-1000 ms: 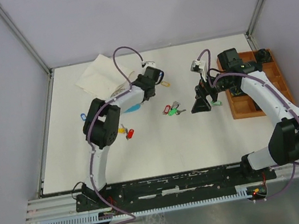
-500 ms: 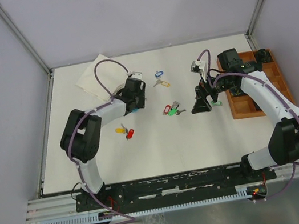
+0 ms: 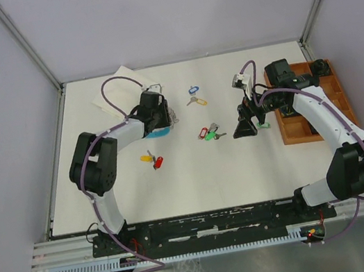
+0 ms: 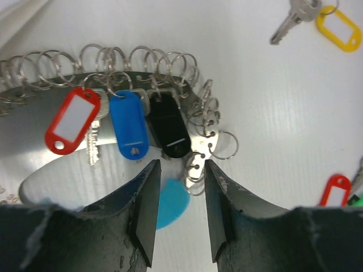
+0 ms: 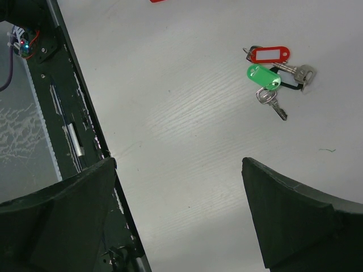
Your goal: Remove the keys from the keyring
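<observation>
1. Nearest in, the right gripper (image 5: 181,226) hangs wide open and empty above the table (image 5: 187,141), with loose keys (image 5: 266,71) ahead of it.
2. Further out, the left gripper (image 4: 178,209) hovers low, jaws a narrow gap apart, clamping nothing.
3. Just beyond its tips lies the keyring (image 4: 142,59).
4. Best bet, I'd say: pinch the black-tagged key (image 4: 169,127) squarely and draw it outward.

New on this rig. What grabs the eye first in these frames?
The keyring in the left wrist view: an arc of silver rings carrying a red tag, a blue tag and a black tag, just ahead of the left hand, its fingers parted. From above, a red-and-green key cluster lies mid-table beside the wide-open right hand, with a wooden tray at the right edge.
</observation>
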Robot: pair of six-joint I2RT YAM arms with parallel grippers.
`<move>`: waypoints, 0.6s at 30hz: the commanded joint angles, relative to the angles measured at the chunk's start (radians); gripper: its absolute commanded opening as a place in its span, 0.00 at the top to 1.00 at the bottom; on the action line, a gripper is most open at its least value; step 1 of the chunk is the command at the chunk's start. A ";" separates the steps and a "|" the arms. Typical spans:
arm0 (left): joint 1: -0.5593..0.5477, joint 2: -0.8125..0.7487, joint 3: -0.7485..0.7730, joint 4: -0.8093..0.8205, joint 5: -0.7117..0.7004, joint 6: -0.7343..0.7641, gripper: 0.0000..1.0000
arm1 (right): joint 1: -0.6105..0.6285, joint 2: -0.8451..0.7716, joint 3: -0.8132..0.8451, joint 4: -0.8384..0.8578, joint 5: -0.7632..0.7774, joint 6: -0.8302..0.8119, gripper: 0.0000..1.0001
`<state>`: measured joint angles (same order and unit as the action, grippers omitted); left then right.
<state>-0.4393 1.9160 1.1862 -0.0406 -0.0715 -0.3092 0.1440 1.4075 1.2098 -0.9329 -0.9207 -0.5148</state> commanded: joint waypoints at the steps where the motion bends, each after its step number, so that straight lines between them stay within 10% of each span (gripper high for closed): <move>1: -0.003 -0.008 -0.001 0.076 0.086 -0.076 0.57 | 0.006 0.003 0.045 0.002 -0.033 -0.021 0.00; 18: -0.004 0.038 0.016 0.020 0.042 -0.114 0.62 | 0.008 0.002 0.047 -0.001 -0.035 -0.023 0.00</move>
<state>-0.4408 1.9366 1.1862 -0.0364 -0.0498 -0.3702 0.1440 1.4086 1.2098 -0.9382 -0.9215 -0.5213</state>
